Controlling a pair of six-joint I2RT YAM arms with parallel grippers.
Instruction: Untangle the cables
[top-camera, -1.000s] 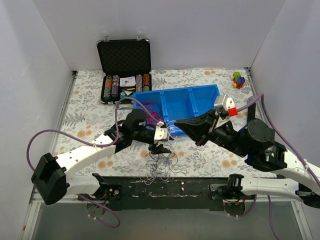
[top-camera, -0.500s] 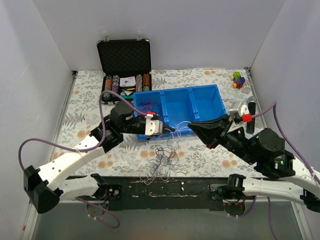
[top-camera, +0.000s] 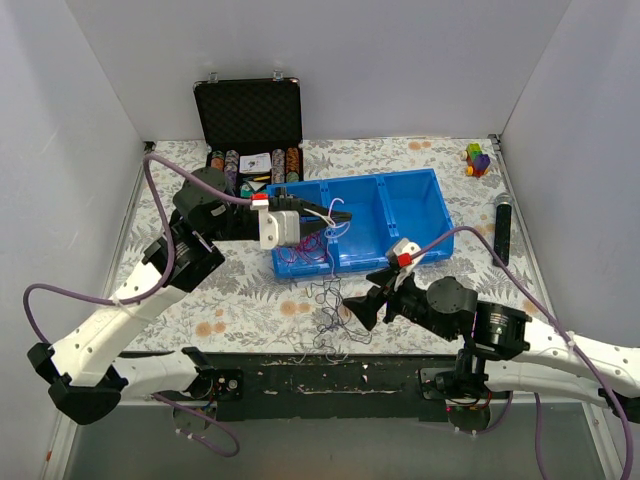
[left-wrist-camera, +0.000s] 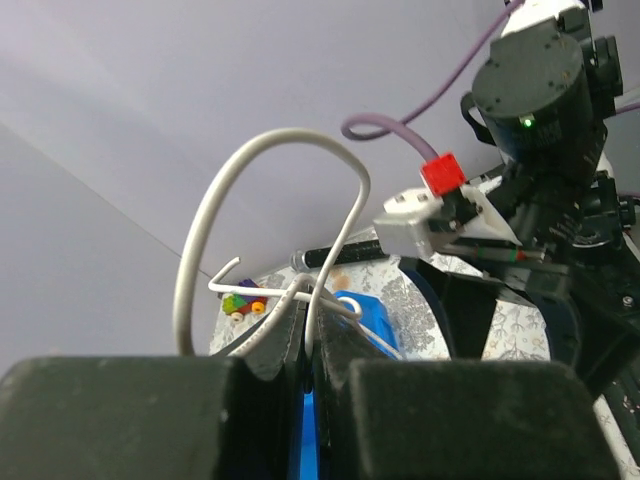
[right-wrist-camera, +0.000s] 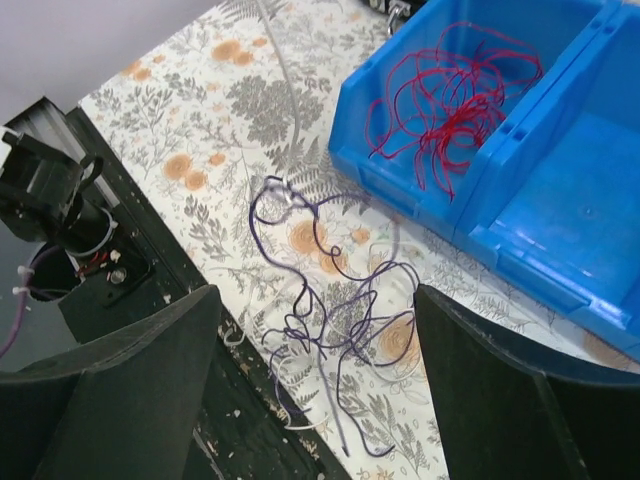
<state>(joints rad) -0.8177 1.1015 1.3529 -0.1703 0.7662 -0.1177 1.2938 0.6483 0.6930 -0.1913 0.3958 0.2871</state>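
Top external view: the cables lie in three places. A loose tangle of purple strands, with some white mixed in, sits on the floral table cover, just in front of the blue bin and close to the table's near edge. Red cables lie coiled in the bin's left compartment. One white cable is lifted over the left part of the bin.

Left wrist view: the white cable arches up in a tall loop and runs back down between the fingertips. The left gripper has its jaws pressed together on this cable, a short free end sticking out to the side. From above, the left gripper sits raised over the bin's left part, arm reaching in from the left.

Right wrist view: the purple tangle shows directly below and between the fingers. The right gripper has its jaws wide apart with nothing between them, hanging over the tangle. A blurred pale strand runs from the tangle up out of frame. From above, the right gripper is low, just right of the tangle.

Surroundings: an open black case holding poker chips stands behind the bin. Coloured toy blocks sit in the far right corner. A dark cylinder lies right of the bin.
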